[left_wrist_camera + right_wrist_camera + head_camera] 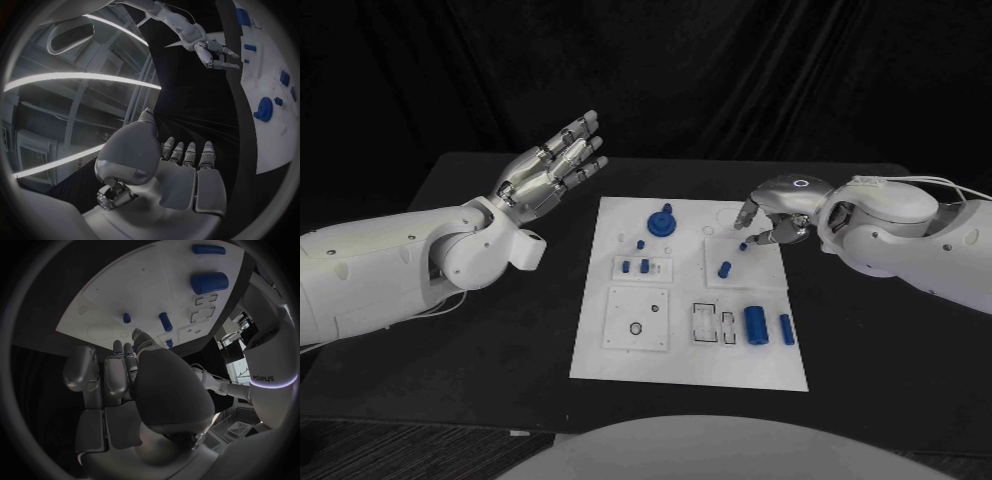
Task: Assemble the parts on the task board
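The white task board [626, 360] lies in the middle of the black table. On it are a round blue knob [661, 222], small blue pegs [635, 267] [727, 268], a thick blue cylinder [754, 324] and a thinner one [786, 329]. My right hand [773, 222] hangs over the board's far right corner, fingertips pointing down at a small blue peg [746, 243]; whether they grip it is unclear. In the right wrist view the right hand [134, 375] reaches toward the board [119, 285]. My left hand [557, 165] is raised left of the board, fingers spread and empty.
Empty rectangular slots [715, 322] and a square plate with a round hole [636, 326] sit on the board's near half. Black table [473, 330] surrounds the board on all sides. The left wrist view shows the right hand [212, 54] over the board [272, 135].
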`<state>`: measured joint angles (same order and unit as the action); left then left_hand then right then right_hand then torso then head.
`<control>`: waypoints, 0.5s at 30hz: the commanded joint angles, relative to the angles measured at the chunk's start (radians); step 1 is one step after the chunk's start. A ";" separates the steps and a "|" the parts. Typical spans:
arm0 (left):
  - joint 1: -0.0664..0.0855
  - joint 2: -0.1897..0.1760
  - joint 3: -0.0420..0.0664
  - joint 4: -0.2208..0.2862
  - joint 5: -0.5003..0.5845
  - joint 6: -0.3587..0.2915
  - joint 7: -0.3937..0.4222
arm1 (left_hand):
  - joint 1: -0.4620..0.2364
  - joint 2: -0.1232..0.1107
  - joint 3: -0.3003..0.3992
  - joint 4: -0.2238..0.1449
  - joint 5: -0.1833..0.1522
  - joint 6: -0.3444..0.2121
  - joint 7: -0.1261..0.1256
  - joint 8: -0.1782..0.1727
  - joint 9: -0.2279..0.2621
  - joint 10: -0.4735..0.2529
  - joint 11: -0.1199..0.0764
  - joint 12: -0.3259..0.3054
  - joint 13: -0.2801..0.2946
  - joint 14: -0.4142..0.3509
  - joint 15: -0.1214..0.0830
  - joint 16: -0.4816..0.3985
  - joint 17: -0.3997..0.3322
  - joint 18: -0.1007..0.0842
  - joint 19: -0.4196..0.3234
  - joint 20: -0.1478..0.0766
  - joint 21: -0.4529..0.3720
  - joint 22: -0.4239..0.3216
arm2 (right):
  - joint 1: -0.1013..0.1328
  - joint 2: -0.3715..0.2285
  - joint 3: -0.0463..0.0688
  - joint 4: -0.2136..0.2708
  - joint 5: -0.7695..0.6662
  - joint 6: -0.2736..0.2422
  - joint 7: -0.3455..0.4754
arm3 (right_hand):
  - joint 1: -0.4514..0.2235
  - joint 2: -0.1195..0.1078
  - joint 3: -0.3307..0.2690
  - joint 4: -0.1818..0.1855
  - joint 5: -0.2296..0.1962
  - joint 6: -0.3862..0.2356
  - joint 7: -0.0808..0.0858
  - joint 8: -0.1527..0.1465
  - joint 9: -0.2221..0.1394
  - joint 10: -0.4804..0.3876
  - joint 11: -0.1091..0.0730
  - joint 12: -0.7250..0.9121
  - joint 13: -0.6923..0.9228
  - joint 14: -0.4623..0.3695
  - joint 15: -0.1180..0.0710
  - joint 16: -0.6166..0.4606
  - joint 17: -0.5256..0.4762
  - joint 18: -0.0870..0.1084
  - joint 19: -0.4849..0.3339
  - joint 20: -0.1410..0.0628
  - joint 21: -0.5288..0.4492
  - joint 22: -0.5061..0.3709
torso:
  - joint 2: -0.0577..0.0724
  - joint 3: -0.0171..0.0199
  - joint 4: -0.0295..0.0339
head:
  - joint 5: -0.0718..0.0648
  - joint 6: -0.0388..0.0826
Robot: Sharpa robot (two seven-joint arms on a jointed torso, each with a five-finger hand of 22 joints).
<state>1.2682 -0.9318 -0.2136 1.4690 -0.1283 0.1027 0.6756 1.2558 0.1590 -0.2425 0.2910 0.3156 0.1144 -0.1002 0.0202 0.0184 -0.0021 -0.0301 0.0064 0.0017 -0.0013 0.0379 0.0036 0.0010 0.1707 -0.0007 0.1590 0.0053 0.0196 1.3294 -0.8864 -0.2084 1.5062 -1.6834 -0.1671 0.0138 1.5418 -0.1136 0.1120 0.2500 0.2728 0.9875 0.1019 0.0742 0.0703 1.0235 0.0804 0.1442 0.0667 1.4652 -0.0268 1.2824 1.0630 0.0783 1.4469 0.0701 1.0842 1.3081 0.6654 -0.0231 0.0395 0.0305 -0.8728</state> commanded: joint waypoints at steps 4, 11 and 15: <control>-0.002 0.002 0.001 0.000 0.004 0.028 0.050 | 0.021 0.003 -0.002 0.000 0.016 0.002 -0.009 -0.002 0.000 0.002 0.013 -0.006 -0.002 0.001 0.005 -0.004 -0.001 0.008 0.003 0.008 -0.001 0.002 | -0.009 0.007 0.001 -0.016 -0.020 -0.025 -0.032 | -0.010 0.000 0.000 0.007 -0.008 -0.006 -0.001 -0.004 0.002 0.013 -0.004 0.011 0.003 0.009 -0.008 0.000 0.006 0.011 -0.006 0.000 -0.001 0.144 | 0.000 -0.0023 0.0015 | -0.002 0.000; -0.002 0.003 0.001 -0.002 0.004 0.033 0.046 | 0.027 0.005 -0.001 -0.001 0.020 0.002 -0.009 -0.002 0.000 0.002 0.016 -0.006 -0.002 0.001 0.008 -0.004 -0.001 0.009 0.004 0.010 0.000 0.005 | -0.017 0.011 0.001 -0.028 -0.021 -0.044 -0.032 | -0.017 0.001 -0.002 0.012 -0.022 -0.003 -0.002 -0.002 0.003 0.032 -0.005 0.024 0.006 0.011 -0.008 0.003 0.011 0.010 -0.004 0.000 0.002 0.145 | 0.000 -0.0023 0.0017 | -0.003 0.000; -0.003 0.005 0.001 -0.006 0.004 0.039 0.042 | 0.034 0.006 0.000 -0.001 0.025 0.002 -0.008 -0.002 0.000 0.002 0.020 -0.006 -0.002 0.001 0.013 -0.004 -0.001 0.009 0.005 0.013 0.000 0.008 | -0.023 0.014 0.001 -0.034 -0.021 -0.051 -0.030 | -0.018 0.001 -0.003 0.014 -0.023 0.001 -0.005 0.000 0.004 0.049 -0.008 0.035 0.009 0.013 -0.007 0.005 0.013 0.010 -0.003 0.001 0.003 0.145 | 0.000 -0.0022 0.0008 | 0.000 0.000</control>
<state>1.2678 -0.9286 -0.2138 1.4641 -0.1273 0.1196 0.6760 1.2787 0.1658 -0.2424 0.2909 0.3377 0.1180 -0.1037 0.0202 0.0183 -0.0008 -0.0171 0.0065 0.0009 0.0013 0.0458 0.0036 0.0010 0.1705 0.0050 0.1647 0.0054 0.0256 1.3098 -0.8730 -0.2083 1.4748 -1.6934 -0.1882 0.0047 1.5338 -0.1105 0.1104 0.2594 0.2538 0.9876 0.1019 0.0742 0.0733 1.0651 0.0750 0.1742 0.0752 1.4651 -0.0268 1.2824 1.0756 0.0783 1.4471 0.0700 1.0842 1.3079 0.6649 -0.0253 0.0409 0.0283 -0.8728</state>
